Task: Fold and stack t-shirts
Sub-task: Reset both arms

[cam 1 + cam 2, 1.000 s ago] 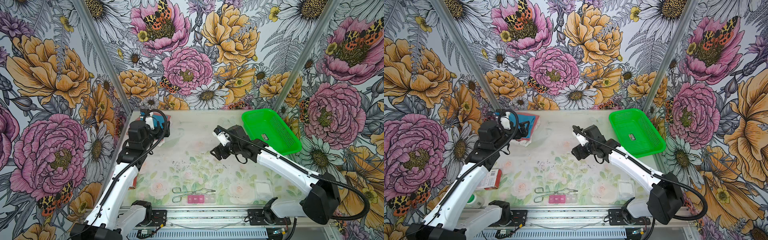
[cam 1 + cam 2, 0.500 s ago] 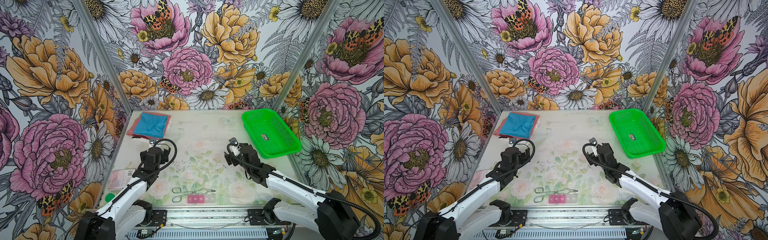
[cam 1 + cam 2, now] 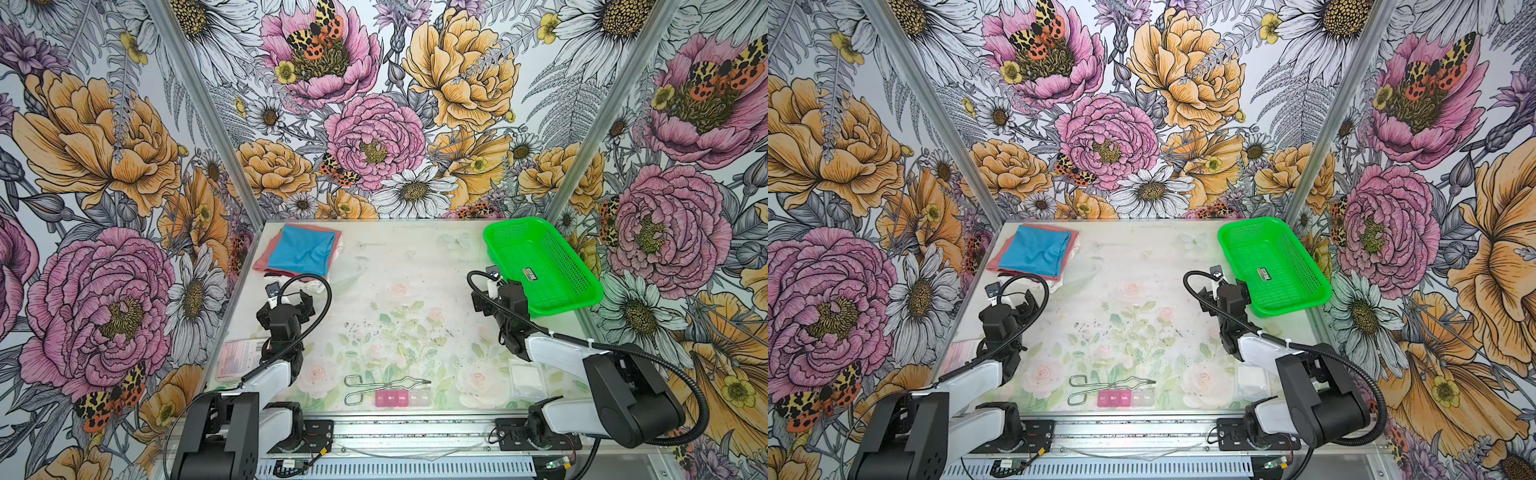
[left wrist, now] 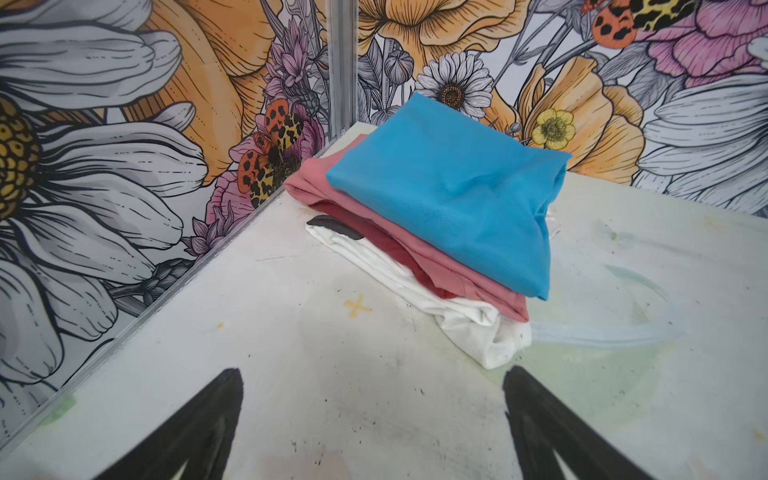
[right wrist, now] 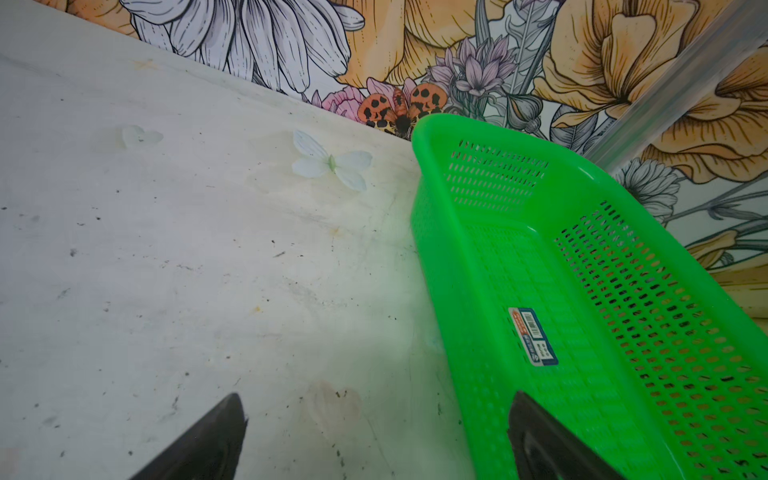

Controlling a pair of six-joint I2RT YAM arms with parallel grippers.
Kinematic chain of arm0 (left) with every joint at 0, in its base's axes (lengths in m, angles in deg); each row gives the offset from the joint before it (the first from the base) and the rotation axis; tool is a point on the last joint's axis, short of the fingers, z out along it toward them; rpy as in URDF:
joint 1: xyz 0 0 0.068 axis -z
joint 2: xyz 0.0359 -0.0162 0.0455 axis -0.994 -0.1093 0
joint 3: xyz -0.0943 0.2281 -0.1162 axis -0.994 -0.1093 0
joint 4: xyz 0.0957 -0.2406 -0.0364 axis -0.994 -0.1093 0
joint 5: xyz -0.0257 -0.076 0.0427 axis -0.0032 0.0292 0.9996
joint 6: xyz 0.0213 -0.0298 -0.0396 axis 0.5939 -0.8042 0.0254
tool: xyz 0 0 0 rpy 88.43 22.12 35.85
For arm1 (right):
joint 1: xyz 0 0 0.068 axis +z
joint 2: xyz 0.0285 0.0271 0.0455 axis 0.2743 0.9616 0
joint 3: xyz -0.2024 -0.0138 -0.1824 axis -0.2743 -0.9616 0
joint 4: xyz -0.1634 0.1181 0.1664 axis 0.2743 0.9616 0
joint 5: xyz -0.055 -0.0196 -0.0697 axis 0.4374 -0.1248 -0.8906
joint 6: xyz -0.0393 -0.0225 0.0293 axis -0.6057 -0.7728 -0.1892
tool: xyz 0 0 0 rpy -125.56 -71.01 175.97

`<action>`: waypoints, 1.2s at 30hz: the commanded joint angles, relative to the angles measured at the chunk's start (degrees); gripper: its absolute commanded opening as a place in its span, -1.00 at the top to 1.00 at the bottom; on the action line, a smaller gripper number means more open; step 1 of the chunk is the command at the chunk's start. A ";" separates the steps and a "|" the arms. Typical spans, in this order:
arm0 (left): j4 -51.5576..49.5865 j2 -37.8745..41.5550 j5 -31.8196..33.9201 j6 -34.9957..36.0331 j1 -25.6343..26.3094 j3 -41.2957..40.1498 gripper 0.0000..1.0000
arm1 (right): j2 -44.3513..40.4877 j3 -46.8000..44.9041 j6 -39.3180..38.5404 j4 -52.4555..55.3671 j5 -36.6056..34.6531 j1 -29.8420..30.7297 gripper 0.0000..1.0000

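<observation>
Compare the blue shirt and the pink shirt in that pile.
The blue shirt lies on top; the pink shirt lies under it. The blue shirt shows its whole top face; the pink shirt shows only edges sticking out past it. Both are folded, plain cloth.

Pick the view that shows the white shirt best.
The left wrist view: the white shirt shows close up, under the pink shirt and blue shirt. In both top views only a white sliver peeps from under the others. The right wrist view misses it.
</observation>
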 commanded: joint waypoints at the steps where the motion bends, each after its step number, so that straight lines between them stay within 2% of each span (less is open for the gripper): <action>1: 5.42 -2.28 -4.67 0.29 -1.10 3.11 -0.98 | 1.08 1.04 -0.16 -5.52 2.17 -1.21 -0.99; 8: 8.34 -6.76 -7.58 3.61 -1.69 5.22 -0.98 | 1.81 0.48 0.64 -8.61 4.28 -4.52 -0.99; 11: 12.07 -9.60 -12.40 3.33 -2.90 5.64 -0.97 | 2.73 -0.44 1.74 -12.02 5.96 -6.80 -0.99; 16: 33.06 -22.98 -16.20 3.51 -3.14 2.15 -0.97 | 3.67 -0.90 6.76 -14.19 10.19 -12.09 -0.99; 17: 34.77 -23.65 -16.20 3.51 -3.22 2.01 -0.98 | 4.21 -1.34 7.65 -15.25 11.43 -13.29 -0.99; 19: 28.21 -21.30 -15.15 2.86 -3.30 3.30 -0.98 | 5.89 -2.18 8.63 -18.52 12.18 -14.41 -0.98; 21: 28.97 -22.71 -17.56 3.60 -3.36 4.31 -0.98 | 8.48 -2.63 8.94 -21.59 12.86 -14.85 -0.99; 28: 20.67 -22.01 -13.65 5.82 -0.61 8.06 -0.98 | 8.67 -2.11 10.72 -20.60 12.47 -15.97 -0.99; 34: 22.74 -22.08 -21.00 10.20 0.51 6.99 -0.98 | 8.72 -2.08 11.07 -20.71 11.41 -15.97 -0.99; 36: 24.12 -22.16 -20.14 10.29 0.79 6.31 -0.98 | 8.73 -2.11 11.09 -20.71 11.42 -15.91 -0.99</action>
